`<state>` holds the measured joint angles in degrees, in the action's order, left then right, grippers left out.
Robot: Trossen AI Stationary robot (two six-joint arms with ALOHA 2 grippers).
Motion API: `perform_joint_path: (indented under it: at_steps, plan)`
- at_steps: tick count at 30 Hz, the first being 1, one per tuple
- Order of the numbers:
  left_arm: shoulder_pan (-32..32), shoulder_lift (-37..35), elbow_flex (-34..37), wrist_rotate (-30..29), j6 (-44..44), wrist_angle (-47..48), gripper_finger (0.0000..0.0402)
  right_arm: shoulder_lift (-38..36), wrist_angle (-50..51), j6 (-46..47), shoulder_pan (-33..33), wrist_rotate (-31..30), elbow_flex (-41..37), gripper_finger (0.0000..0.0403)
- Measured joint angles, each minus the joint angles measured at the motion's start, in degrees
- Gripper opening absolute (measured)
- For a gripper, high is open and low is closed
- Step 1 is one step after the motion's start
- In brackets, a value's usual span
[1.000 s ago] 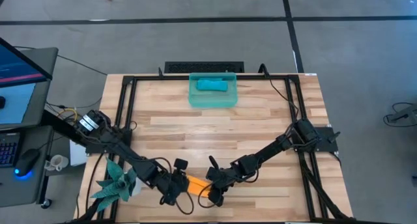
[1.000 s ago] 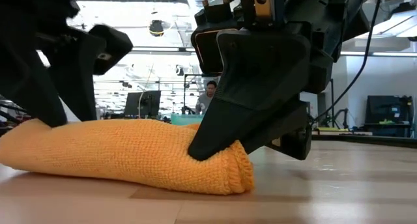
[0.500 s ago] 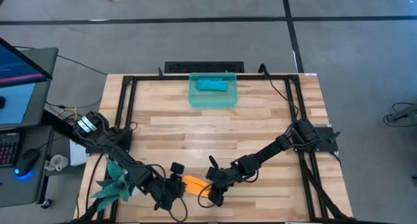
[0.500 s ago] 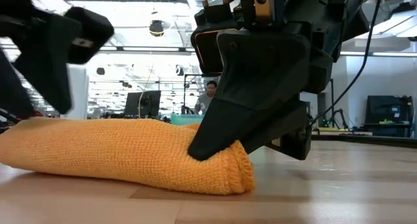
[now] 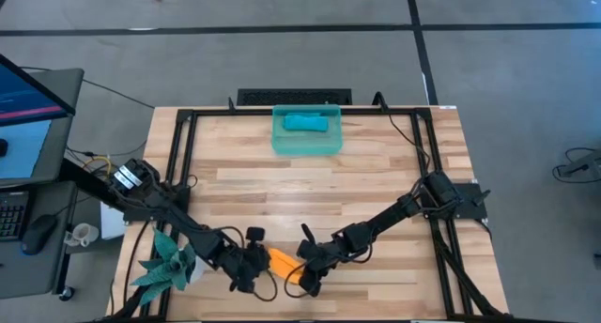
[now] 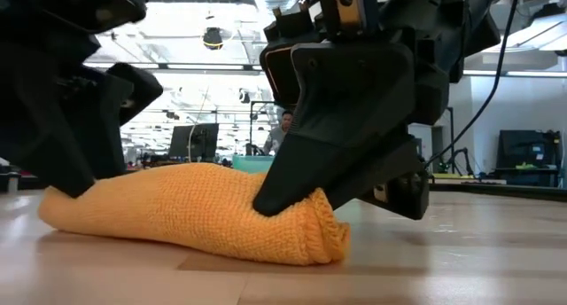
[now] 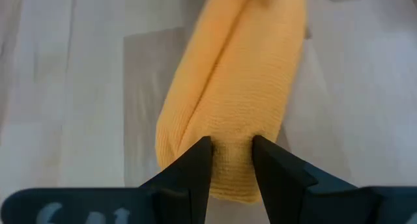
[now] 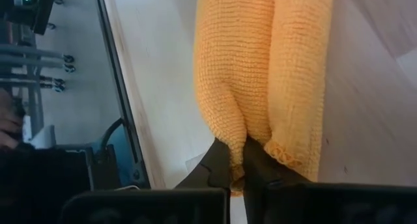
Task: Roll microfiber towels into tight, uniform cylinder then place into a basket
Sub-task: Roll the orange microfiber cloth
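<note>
Orange towel (image 5: 283, 263) lies rolled into a loose log on the near edge of the wooden counter (image 5: 376, 182), between the two arms. In the low view the roll (image 6: 195, 212) rests flat on the wood, fatter at one end, with a seam or fold running along its length.

Right gripper (image 5: 305, 279) sits at one end of the roll. Right wrist view: its fingers (image 8: 221, 162) are pinched nearly together on a fold of the orange cloth (image 8: 260, 74). In the low view this gripper (image 6: 288, 199) presses down into the roll's thicker end.

Left gripper (image 5: 252, 269) is at the opposite end. Left wrist view: its fingers (image 7: 195, 168) stand part-way apart with the end of the roll (image 7: 241, 87) squeezed between them, cloth bulging in the gap. In the low view the left gripper is the dark mass at the roll's other end.

Basket (image 5: 278, 143) stands at the far edge of the counter, well apart from the orange roll. Inside it lies the teal-blue towel (image 5: 307, 123), already rolled into a short bundle.

A teal spiky plant figure (image 5: 167, 263) sits at the counter's near left corner, just beside the left arm. Off the counter to the left, a desk with a monitor (image 5: 28, 84), and a mouse (image 5: 39, 231). A person (image 6: 285, 128) shows far back in the room in the low view.
</note>
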<state>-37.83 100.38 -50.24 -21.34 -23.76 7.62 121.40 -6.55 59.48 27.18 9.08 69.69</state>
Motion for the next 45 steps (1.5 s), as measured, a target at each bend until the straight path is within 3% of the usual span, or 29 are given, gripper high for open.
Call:
perform_joint_path:
  at_steps: [15, 24, 34, 40, 45]
  plan:
    - [0.2, 0.0, 0.0, 0.0, -29.7, 0.6, 0.0107, 0.0, -0.1, 2.4, 0.0, 1.4, 0.0, 0.0078]
    - [-0.6, 0.0, -2.5, -0.1, -16.3, 1.9, 0.0107, 0.0, 0.1, 2.5, 0.2, 2.2, 0.0, 0.008]
    - [-5.2, 0.0, -12.5, -5.1, 0.3, 15.3, 0.0107, 0.0, 0.1, 2.5, 0.3, 2.3, 0.0, 0.0079]
    - [-5.5, 0.0, -12.6, -2.6, 3.3, 15.0, 0.0112, 0.0, 0.1, 2.5, 0.2, 2.2, 0.0, 0.0079]
    - [-5.4, 0.0, -12.6, -1.8, 5.3, 14.4, 0.0148, 0.0, 0.1, 2.5, 0.2, 2.1, 0.0, 0.0079]
